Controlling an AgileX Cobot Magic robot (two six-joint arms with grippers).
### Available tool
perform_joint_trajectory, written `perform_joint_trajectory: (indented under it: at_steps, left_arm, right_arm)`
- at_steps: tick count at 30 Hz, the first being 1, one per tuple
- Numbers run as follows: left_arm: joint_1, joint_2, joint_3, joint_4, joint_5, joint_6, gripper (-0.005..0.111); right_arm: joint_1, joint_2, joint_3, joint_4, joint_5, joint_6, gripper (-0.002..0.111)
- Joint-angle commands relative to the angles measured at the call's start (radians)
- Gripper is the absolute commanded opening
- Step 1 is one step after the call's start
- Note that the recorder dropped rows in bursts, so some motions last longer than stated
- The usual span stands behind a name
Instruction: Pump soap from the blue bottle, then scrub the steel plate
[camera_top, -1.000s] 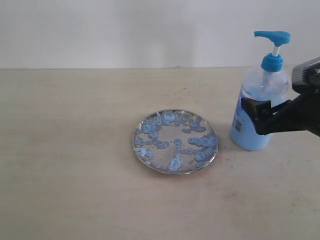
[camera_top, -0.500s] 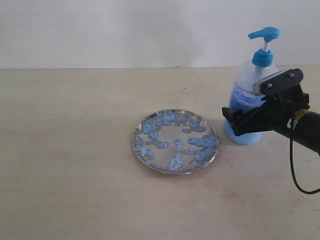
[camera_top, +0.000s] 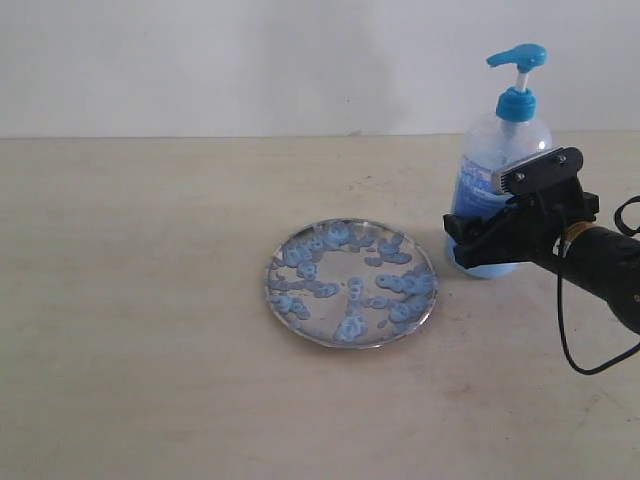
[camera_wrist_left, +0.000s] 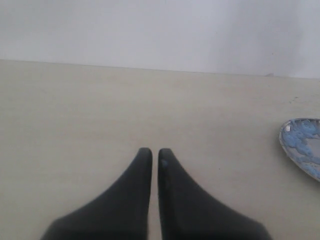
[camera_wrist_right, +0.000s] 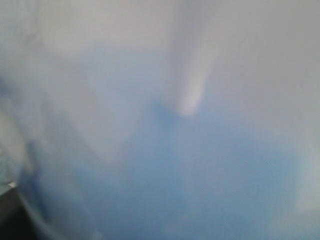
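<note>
The blue bottle (camera_top: 495, 150) stands upright at the right of the table, its bright blue pump head (camera_top: 517, 57) pointing left. My right gripper (camera_top: 470, 245) is shut on its lower body, just right of the steel plate (camera_top: 272, 268). Pale blue soap blobs (camera_top: 405, 285) cover the plate. In the right wrist view the bottle (camera_wrist_right: 200, 165) fills the picture as a blue blur and hides the jaws. My left gripper (camera_wrist_left: 155, 152) is shut on nothing, well above bare table. The plate's rim (camera_wrist_left: 287, 142) shows at the edge of that view. The left gripper is outside the exterior view.
The table is a pale wooden surface (camera_top: 140, 300) with a white wall (camera_top: 250, 60) behind. A black cable (camera_top: 575, 350) loops down from the right arm near the table's right side.
My right gripper has carried the bottle leftward and slightly away, closer to the plate. The bottle has turned a little, and more of the right arm has come into view.
</note>
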Motion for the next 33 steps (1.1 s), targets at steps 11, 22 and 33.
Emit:
perform_joint_trajectory:
  at_steps: [11,22,33]
  left_arm:
    - [0.001,-0.003,-0.001,-0.001,-0.009,0.004,0.004]
    - [0.001,-0.003,-0.001,0.027,-0.009,0.004,0.004]
    - [0.001,-0.003,-0.001,-0.462,-0.064,-0.079,0.004]
  right_arm:
    - [-0.001,-0.004,-0.007,-0.025,-0.002,-0.120,0.000]
    - [-0.001,-0.004,-0.009,-0.025,-0.018,-0.174,0.000]
    - [-0.001,-0.004,-0.009,-0.027,-0.012,-0.175,0.000]
